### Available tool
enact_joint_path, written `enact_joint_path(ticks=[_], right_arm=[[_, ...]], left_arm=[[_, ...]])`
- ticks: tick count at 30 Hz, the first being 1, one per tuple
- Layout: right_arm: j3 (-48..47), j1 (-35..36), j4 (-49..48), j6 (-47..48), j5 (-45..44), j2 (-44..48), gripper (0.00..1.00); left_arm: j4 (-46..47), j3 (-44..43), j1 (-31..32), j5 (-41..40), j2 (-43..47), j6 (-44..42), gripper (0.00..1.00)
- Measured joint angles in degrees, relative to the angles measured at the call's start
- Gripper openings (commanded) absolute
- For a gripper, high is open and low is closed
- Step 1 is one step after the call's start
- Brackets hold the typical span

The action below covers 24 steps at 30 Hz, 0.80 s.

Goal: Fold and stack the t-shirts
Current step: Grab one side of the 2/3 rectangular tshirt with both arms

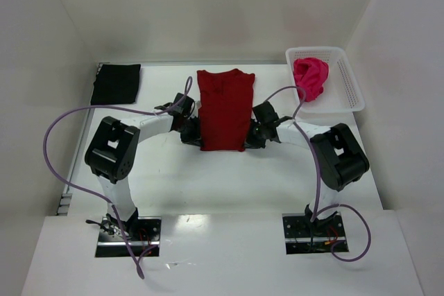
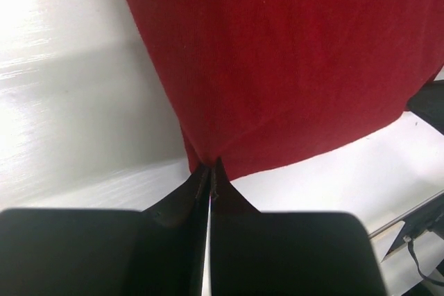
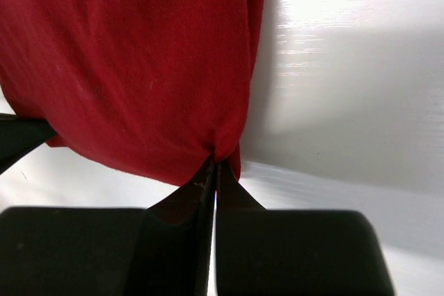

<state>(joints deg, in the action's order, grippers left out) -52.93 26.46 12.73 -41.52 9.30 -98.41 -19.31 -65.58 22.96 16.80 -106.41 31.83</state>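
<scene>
Left end effector (image 2: 210, 171) and right end effector (image 3: 216, 164) are pinching near corners of the red shirt (image 1: 224, 109); I am seeing it lying by the far edge of the desk (image 1: 208, 181).

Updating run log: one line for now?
left gripper shut on red t-shirt | right gripper same | pink t-shirt in white basket

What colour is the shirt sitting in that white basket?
The shirt is bright magenta-pink; the top external view shows it best.
</scene>
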Motion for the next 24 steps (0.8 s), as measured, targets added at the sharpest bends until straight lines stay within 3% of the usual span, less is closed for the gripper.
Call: enact_joint_path(ticks=[8, 14, 24], right_arm=[[0.20, 2.08, 0.66, -0.81, -0.52, 1.86, 0.00], [3.10, 4.09, 2.91, -2.38, -1.14, 10.25, 0.00], [6.58, 8.46, 10.93, -6.08, -1.77, 24.22, 0.00]], left_arm=[[-0.39, 2.29, 0.07, 0.02, 4.31, -0.02, 0.00], [-2.89, 6.27, 1.07, -0.04, 11.67, 0.15, 0.00], [-11.39, 12.76, 8.13, -0.74, 26.64, 4.46, 0.00]])
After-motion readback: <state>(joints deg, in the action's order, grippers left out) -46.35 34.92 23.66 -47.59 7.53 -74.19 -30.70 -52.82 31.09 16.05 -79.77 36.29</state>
